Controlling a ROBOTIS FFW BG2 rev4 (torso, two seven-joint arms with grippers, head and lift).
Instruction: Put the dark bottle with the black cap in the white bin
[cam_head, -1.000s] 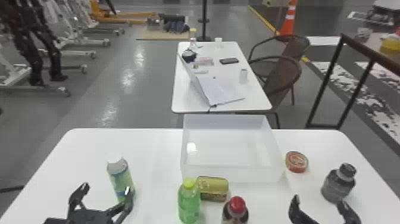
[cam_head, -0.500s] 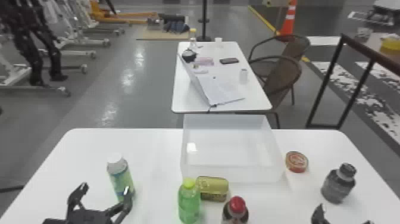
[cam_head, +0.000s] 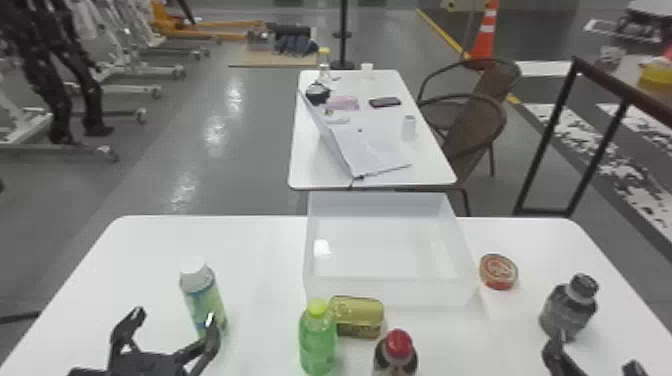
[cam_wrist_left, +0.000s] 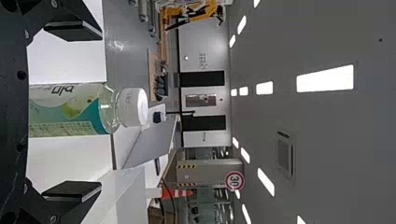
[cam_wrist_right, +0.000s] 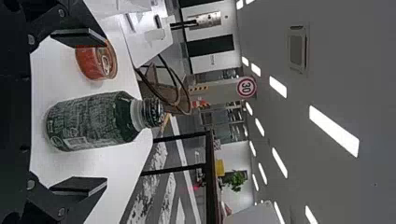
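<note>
Dark bottle with the black cap (cam_head: 569, 307), object of the task, is standing upright on the robot's right side of the white table (cam_head: 260, 280), outside the white bin (cam_head: 390, 292). Right gripper (cam_wrist_right: 78, 112): the fingers are standing wide apart, and in the right wrist view the bottle is showing between them with a gap on either side; I am gripping nothing with it. Left gripper (cam_head: 175, 320): likewise wide open and empty, waiting near the white-capped bottle (cam_head: 200, 292).

Step in hand: I am judging this to be the approach, with the grasp not yet made. The next move, as I am reading it, is calling for a level advance until the bottle's body is sitting well between the right fingers, then an even closing and a straight lift.

Route: the round orange-red tin (cam_head: 498, 271) is resting between the bottle and the bin, just beside the bin's wall. I am therefore planning to raise the bottle above both tin and rim before carrying it to the robot's left and lowering it inside.
</note>
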